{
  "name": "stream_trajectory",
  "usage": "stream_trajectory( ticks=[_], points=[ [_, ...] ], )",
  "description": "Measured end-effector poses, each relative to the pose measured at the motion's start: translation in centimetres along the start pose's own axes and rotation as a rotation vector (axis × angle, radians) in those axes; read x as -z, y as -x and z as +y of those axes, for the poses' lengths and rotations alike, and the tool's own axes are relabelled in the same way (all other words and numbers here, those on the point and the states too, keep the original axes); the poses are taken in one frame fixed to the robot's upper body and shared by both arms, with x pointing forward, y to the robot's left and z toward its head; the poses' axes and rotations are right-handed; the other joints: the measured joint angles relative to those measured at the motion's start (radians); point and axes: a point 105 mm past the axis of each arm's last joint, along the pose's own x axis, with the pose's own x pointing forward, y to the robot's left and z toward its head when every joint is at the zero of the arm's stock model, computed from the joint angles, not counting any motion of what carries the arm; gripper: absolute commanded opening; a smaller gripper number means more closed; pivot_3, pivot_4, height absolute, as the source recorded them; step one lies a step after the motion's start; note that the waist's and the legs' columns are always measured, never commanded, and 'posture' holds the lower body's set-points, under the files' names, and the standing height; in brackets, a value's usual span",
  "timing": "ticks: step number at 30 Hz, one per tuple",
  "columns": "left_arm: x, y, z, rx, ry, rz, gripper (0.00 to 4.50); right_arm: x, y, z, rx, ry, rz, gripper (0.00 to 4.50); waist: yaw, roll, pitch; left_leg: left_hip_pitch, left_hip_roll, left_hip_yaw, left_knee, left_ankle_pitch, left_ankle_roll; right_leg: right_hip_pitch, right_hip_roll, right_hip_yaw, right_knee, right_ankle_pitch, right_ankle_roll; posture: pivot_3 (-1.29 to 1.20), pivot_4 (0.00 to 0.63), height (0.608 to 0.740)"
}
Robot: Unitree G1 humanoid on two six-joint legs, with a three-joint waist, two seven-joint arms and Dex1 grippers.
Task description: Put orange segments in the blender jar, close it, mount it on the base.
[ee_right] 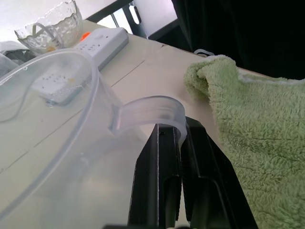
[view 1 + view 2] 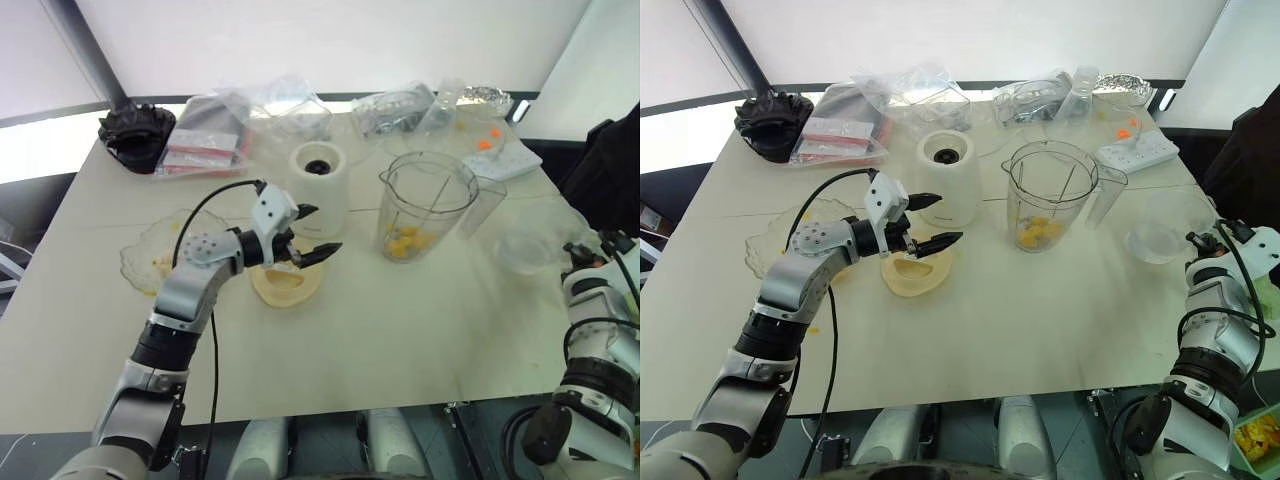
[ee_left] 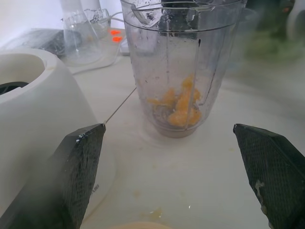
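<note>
The blender jar [image 2: 428, 205] stands upright and uncovered at the table's middle, with orange segments [image 3: 181, 102] heaped at its bottom. The cream-white base [image 2: 320, 185] sits just to its left. My left gripper [image 2: 320, 230] hovers open in front of the base, above the flat cream-yellow lid [image 2: 285, 283], and points level toward the jar; nothing is between its fingers [image 3: 81, 167]. At the table's right edge my right gripper [image 1: 181, 126] is shut on the curved handle tab of a frosted clear cup [image 2: 530, 245].
A wavy-edged glass dish [image 2: 150, 255] with a few orange bits lies at the left. Plastic bags [image 2: 210, 140], a black object [image 2: 135, 135] and a white power strip [image 2: 505, 160] line the far side. A green towel [image 1: 257, 119] lies beside the right gripper.
</note>
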Motion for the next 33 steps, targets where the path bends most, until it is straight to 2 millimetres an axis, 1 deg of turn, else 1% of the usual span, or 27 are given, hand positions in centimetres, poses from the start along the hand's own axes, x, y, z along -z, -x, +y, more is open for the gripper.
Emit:
stream_trajectory(
  ticks=[4, 9, 12, 13, 14, 15, 17, 19, 26, 29, 33],
  points=[
    [0.0, 0.0, 0.0, -0.003, -0.001, 0.000, 4.50, -0.3, -0.1, 0.1, -0.016, 0.029, -0.006, 0.04, 0.000, 0.000, 0.000, 0.000, 0.000, 0.000, 0.000, 0.000, 0.000, 0.000, 0.000, 0.000, 0.000, 0.000, 0.000, 0.00, 0.150, 0.740],
    [0.0, 0.0, 0.1, -0.007, 0.001, 0.001, 4.50, -0.1, 0.1, -0.5, -0.005, 0.056, -0.003, 0.04, 0.001, 0.000, 0.000, 0.000, 0.000, 0.000, 0.000, 0.000, 0.000, 0.000, 0.000, 0.000, 0.000, 0.000, 0.000, 0.00, 0.150, 0.740],
    [0.1, 0.0, 0.1, -0.011, 0.002, 0.001, 4.50, 0.1, 0.3, -0.8, -0.004, 0.054, 0.004, 0.96, 0.002, 0.000, 0.000, 0.000, 0.000, 0.000, 0.000, 0.000, 0.000, 0.000, 0.000, 0.000, 0.000, 0.000, 0.000, 0.00, 0.150, 0.740],
    [0.1, 0.0, 0.1, -0.011, 0.003, 0.001, 4.50, 0.3, 0.3, -0.9, -0.002, 0.056, 0.007, 1.37, 0.002, 0.000, 0.000, 0.000, 0.000, 0.000, 0.000, 0.000, 0.000, 0.000, 0.000, 0.000, 0.000, 0.000, 0.000, 0.00, 0.150, 0.740],
    [0.1, 0.0, 0.1, -0.012, 0.004, 0.002, 4.50, 0.4, 0.4, -1.2, 0.005, 0.061, 0.012, 2.04, 0.001, 0.000, 0.000, 0.000, 0.000, 0.000, 0.000, 0.000, 0.000, 0.000, 0.000, 0.000, 0.000, 0.000, 0.000, 0.00, 0.150, 0.740],
    [0.2, 0.0, 0.1, -0.012, 0.004, 0.002, 4.50, 0.5, 0.5, -1.3, 0.011, 0.065, 0.013, 2.48, 0.001, 0.000, 0.000, 0.000, 0.000, 0.000, 0.000, 0.000, 0.000, 0.000, 0.000, 0.000, 0.000, 0.000, 0.000, 0.00, 0.150, 0.740],
    [0.2, 0.0, 0.0, -0.011, 0.005, 0.003, 4.50, 0.6, 0.6, -1.6, 0.025, 0.076, 0.017, 3.52, 0.000, 0.000, 0.000, 0.000, 0.000, 0.000, 0.000, 0.000, 0.000, 0.000, 0.000, 0.000, 0.000, 0.000, 0.000, 0.00, 0.150, 0.740],
    [0.2, 0.0, 0.0, -0.011, 0.005, 0.003, 4.50, 0.6, 0.7, -1.8, 0.033, 0.081, 0.015, 4.42, -0.004, 0.000, 0.000, 0.001, 0.000, 0.000, 0.000, 0.000, 0.000, 0.000, 0.000, 0.000, 0.000, 0.000, 0.000, 0.00, 0.150, 0.740],
    [0.2, 0.1, 0.0, -0.010, 0.004, 0.003, 4.50, 0.4, 1.3, -2.3, 0.044, 0.118, 0.005, 4.42, 0.000, 0.000, 0.000, 0.001, 0.000, 0.000, 0.000, 0.000, 0.000, 0.001, 0.000, 0.000, 0.001, 0.000, 0.000, 0.00, 0.150, 0.740],
    [0.3, 0.1, 0.0, -0.010, 0.008, 0.006, 4.50, 0.3, 2.1, -2.6, 0.045, 0.145, 0.005, 4.42, 0.003, 0.000, 0.000, 0.001, 0.000, 0.000, 0.000, 0.000, 0.000, 0.001, 0.000, 0.000, 0.001, 0.000, 0.000, 0.00, 0.150, 0.740],
    [0.5, 0.2, -0.1, -0.009, 0.012, 0.010, 4.50, 1.0, 3.3, -3.1, 0.042, 0.173, 0.029, 4.42, 0.004, 0.000, 0.000, 0.001, 0.000, -0.001, 0.000, 0.000, 0.000, 0.001, 0.000, 0.000, 0.001, 0.000, 0.000, 0.00, 0.150, 0.740]
  ],
)
